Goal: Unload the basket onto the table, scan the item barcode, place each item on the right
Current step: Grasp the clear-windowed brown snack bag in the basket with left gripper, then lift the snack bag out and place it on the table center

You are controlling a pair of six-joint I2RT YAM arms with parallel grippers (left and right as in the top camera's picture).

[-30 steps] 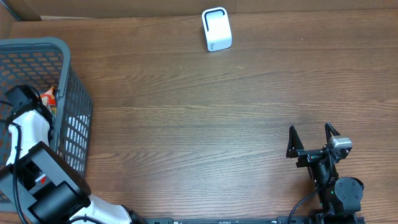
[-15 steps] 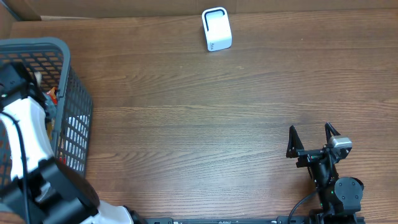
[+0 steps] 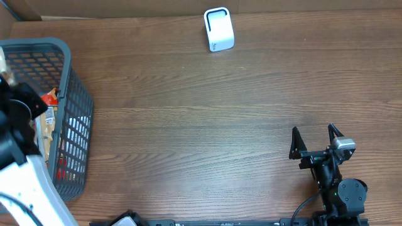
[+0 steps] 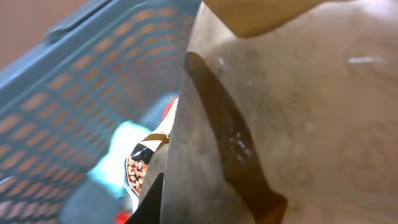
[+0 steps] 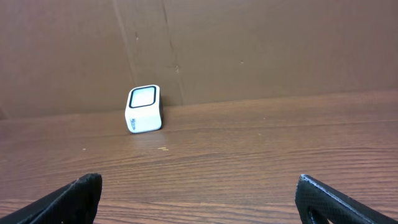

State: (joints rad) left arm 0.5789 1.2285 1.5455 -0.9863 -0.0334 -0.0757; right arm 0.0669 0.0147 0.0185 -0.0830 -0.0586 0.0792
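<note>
Left arm (image 3: 19, 119): I see it at the far left edge of the overhead view, standing over the grey basket (image 3: 78, 113).

Left fingers: drawn together. I cannot see them in any view, because the tan pouch (image 4: 298, 112) fills the left wrist view right up against the camera. It appears to be pinched between them.

Tan pouch: the item to be scanned. It is tilted, bears a dark brown curved mark, and hangs above the inside of the basket. Its barcode is not visible to me.

Basket: it sits on the desk (image 3: 201, 125) at the left side. Its mesh wall crosses the upper left of the left wrist view.

Basket contents: other packets lie under the pouch, including one with an orange-red print (image 3: 50, 97). I cannot read any of them.

Scanner (image 3: 218, 29): a small white box with a dark-rimmed window, upright at the far edge of the desk near its middle. It is well apart from the basket and from both arms.

Right fingers (image 3: 294, 143): spread wide with nothing between them, low at the near right of the desk. In the right wrist view they frame the scanner from a distance.
</note>
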